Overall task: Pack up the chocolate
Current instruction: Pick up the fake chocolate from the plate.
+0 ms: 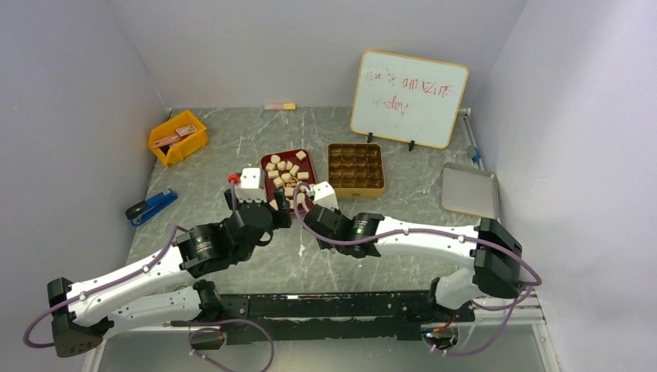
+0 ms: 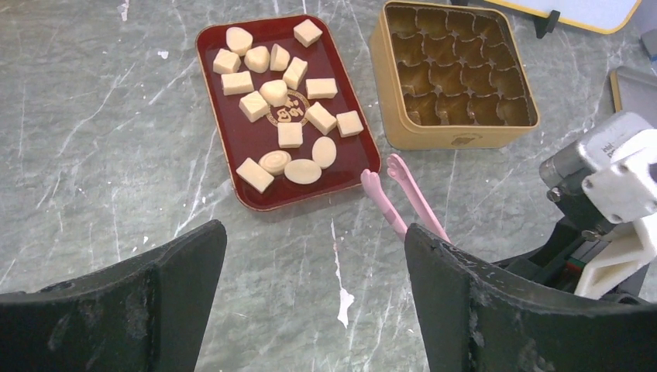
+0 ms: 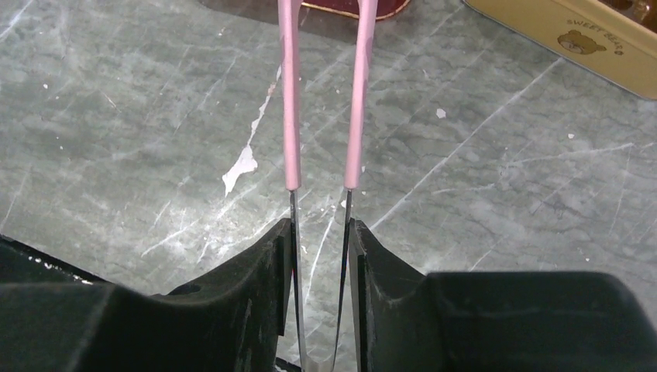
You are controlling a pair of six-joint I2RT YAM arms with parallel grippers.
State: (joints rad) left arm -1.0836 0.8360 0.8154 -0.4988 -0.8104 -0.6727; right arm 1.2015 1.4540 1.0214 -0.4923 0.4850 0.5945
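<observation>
Near the dark red tray, right gripper clamped on pink tweezers, left gripper spread wide and empty, chocolate pieces lying on tray.

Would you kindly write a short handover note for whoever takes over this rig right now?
Left gripper: open, empty, above the table near the red tray.
Right gripper: shut on the pink tweezers, tips apart, holding nothing.
Chocolate: all pieces lie in the tray; gold tin beside it, cells empty.
Done: tweezers in hand. Left: move every piece into the tin.
</observation>
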